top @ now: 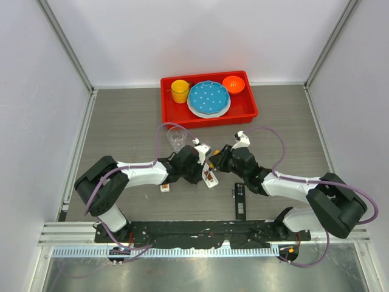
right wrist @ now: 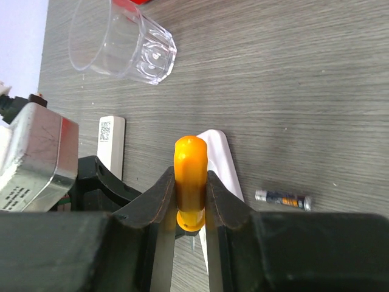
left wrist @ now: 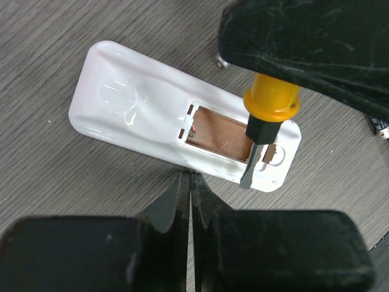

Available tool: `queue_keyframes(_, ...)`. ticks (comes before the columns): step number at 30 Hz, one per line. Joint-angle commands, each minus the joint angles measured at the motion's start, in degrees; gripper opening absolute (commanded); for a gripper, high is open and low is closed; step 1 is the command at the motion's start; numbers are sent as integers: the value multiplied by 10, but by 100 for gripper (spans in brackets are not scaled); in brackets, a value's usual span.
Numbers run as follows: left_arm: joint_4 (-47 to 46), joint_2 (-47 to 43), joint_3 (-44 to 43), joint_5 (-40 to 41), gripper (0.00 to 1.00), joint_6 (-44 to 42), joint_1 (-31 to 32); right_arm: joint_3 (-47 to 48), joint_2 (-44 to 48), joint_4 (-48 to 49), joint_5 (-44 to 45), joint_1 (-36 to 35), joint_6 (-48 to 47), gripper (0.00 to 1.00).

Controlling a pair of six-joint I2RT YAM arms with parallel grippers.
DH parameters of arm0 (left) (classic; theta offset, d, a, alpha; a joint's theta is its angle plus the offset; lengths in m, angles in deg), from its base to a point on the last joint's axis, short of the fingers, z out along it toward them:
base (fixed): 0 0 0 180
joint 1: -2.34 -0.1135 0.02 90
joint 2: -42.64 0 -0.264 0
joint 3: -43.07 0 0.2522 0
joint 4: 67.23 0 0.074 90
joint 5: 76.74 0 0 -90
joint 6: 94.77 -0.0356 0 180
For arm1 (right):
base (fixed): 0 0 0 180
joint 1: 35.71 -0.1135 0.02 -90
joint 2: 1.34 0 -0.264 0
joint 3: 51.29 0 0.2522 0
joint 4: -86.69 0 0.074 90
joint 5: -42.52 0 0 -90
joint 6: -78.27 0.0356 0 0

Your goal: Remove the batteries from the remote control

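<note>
One battery (right wrist: pixel 283 199) lies near right end effector (right wrist: pixel 189 182), clamped on screwdriver (right wrist: pixel 190 155); left end effector (left wrist: pixel 189 181) pinched together.

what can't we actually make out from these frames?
- Right wrist view: the screwdriver has its tip hidden behind the right gripper, which clamps the handle.
- Left wrist view: the remote bay shows a brown surface; loaded or emptied, unclear. Screwdriver covers part of its far end.
- Left wrist view: the shut left gripper ends at the remote's edge; contact unclear.

Lab enclosure (white walls (top: pixel 194 36))
</note>
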Motion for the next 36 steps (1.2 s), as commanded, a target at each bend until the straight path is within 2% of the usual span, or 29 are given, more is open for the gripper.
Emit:
queue_keyframes(1,-5,3,-1,-7,8,-3,-4,13,35,-9,21,-3,-16,1)
queue_keyframes(5,-6,-4,2,-11,13,-5,-4,14,59,-21,30,-3,-23,1)
queue_keyframes(8,-8,-14,10,-10,23,-8,-3,11,86,-33,39,-2,-29,1)
queue_keyframes(11,-10,-33,21,-6,34,-10,-4,6,109,-53,47,0,-35,1)
queue_keyframes(12,-10,-47,23,-6,44,-10,-4,4,125,-65,48,1,-36,1)
queue_keyframes(14,-11,-64,31,-8,56,-9,-5,-3,145,-77,52,4,-40,1)
queue_keyframes(18,-13,-111,44,0,73,19,-4,-10,210,-128,61,11,-48,1)
queue_keyframes(20,1,-142,46,10,76,34,-5,-13,231,-146,64,12,-55,1)
queue_keyframes(24,91,-215,47,81,81,73,-4,-29,273,-173,62,16,-57,1)
queue_keyframes(29,212,-331,43,219,91,134,-4,-53,293,-175,55,18,-51,1)
queue_keyframes(32,298,-367,32,297,94,176,-4,-62,302,-175,51,19,-50,1)
queue_keyframes(36,410,-359,5,356,97,232,-4,-64,309,-175,51,21,-50,1)
